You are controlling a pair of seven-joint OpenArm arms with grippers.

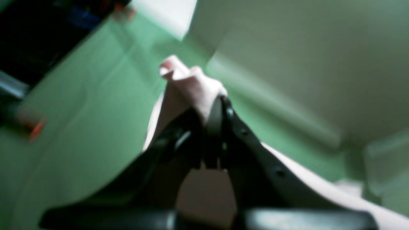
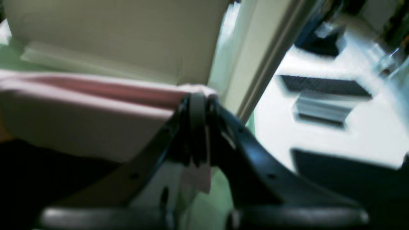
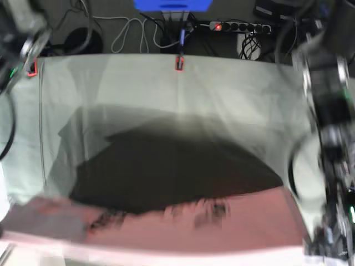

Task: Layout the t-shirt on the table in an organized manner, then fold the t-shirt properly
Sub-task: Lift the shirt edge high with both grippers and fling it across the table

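The pale pink t-shirt (image 3: pixel 233 230) hangs stretched across the bottom of the base view, lifted above the table (image 3: pixel 166 83), with blurred black lettering (image 3: pixel 206 209) along its upper edge. My left gripper (image 1: pixel 218 103) is shut on a bunched pink corner of the shirt (image 1: pixel 188 86). My right gripper (image 2: pixel 198 99) is shut on another edge, and the shirt (image 2: pixel 80 105) runs taut to the left from it. All views are blurred by motion.
The shirt casts a large dark shadow (image 3: pixel 166 166) on the grey-green table cloth. Red clamps (image 3: pixel 179 63) (image 3: pixel 31 67) sit on the far edge. Cables and a power strip (image 3: pixel 238 26) lie on the floor behind. Arm links stand at the right (image 3: pixel 327 111) and top left (image 3: pixel 22 27).
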